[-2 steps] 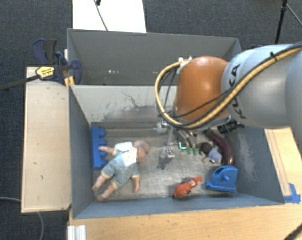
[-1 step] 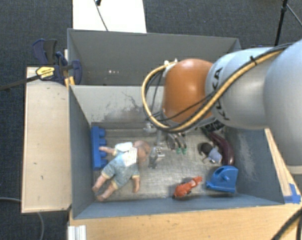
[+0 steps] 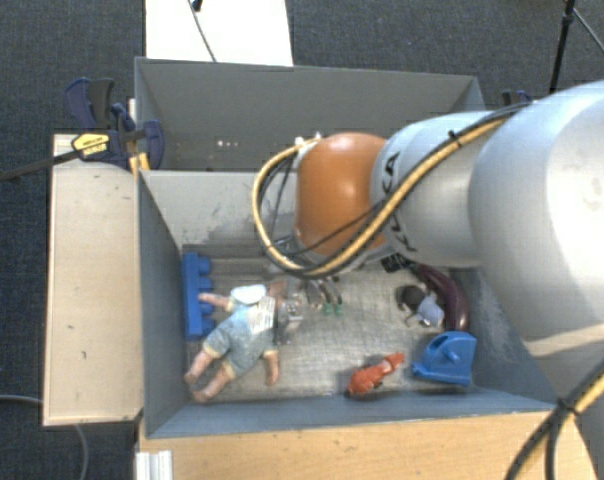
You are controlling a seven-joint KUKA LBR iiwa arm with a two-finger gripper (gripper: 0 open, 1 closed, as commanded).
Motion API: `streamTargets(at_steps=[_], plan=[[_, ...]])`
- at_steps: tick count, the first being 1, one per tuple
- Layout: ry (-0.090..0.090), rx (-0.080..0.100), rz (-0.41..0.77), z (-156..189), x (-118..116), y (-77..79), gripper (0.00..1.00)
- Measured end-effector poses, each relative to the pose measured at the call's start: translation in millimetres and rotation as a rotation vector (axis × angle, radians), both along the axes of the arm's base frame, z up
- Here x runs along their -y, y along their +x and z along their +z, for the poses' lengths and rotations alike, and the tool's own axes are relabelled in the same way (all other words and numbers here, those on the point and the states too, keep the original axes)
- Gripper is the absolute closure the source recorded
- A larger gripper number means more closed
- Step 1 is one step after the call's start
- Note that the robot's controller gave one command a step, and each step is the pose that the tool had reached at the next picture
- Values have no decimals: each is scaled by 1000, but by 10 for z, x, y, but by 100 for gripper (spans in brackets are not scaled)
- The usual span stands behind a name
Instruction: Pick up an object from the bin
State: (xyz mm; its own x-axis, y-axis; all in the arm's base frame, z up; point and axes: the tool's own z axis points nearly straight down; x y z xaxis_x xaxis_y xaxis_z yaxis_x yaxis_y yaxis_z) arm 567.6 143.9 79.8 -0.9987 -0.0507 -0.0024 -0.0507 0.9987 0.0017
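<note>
Dark carpet is seen around a grey metal bin (image 3: 162,298), whose floor carries a few loose things spread out rather than heaped. The arm is brought in from the view's right. Its orange wrist cover (image 3: 337,193) hangs over the middle of the bin, with looped cables beside it. Below that cover the gripper (image 3: 312,301) is seen low over the bin floor. Whether it is open or closed cannot be told, and nothing can be said to be held.

Nearest to it, a doll (image 3: 237,336) in a pale blue dress and white cap is laid flat on the floor. Its head is placed just beside the gripper, toward the view's left. Its long axis runs from that head down and leftward to the bare legs near the front wall. The doll is therefore judged the likeliest thing to be taken. A grasp would probably be best set across the body, at right angles to that slanting axis, once the gripper is shifted a little along it toward the legs.

A blue block (image 3: 195,293) is stood against the left wall, close by the doll's arm. Well apart on the right, an orange-red toy (image 3: 372,375), a blue plastic piece (image 3: 445,358) and a dark maroon thing (image 3: 440,298) are left lying.
</note>
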Motion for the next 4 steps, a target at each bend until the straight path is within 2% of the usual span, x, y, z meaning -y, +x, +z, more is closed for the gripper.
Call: streamTargets(at_steps=[1,2,3,4], plan=[[-3,-4,-122,-57,-178,62,100],[-3,-4,-123,-57,-177,62,100],[-2,-1,-146,1145,-64,134,100],[-2,-1,-146,1144,-64,133,100]])
